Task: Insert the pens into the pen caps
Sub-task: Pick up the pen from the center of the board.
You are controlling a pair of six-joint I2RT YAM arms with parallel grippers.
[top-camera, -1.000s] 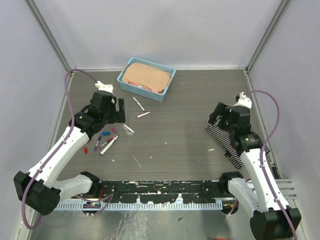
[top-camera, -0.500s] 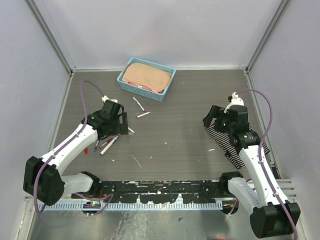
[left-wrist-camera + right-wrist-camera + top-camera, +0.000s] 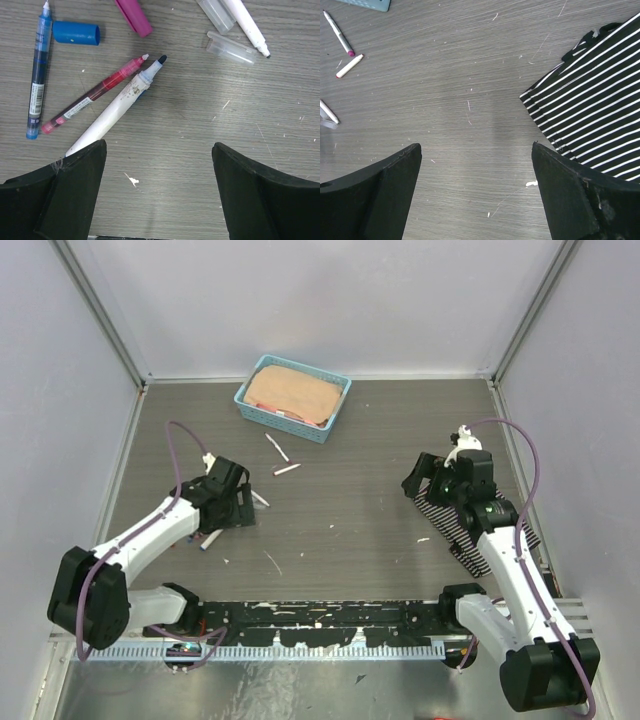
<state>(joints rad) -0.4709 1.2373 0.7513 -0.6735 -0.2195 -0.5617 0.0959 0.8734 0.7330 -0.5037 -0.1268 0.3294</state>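
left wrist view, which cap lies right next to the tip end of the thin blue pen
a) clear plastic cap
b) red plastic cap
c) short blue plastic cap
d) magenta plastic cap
c, the short blue plastic cap lies on its side just to the right of the tip end of the thin blue pen, closer than any other cap in that view.

Ahead of the left jaws: four pens, four caps. Ahead of the right jaws: two more pens, one cloth, one basket.
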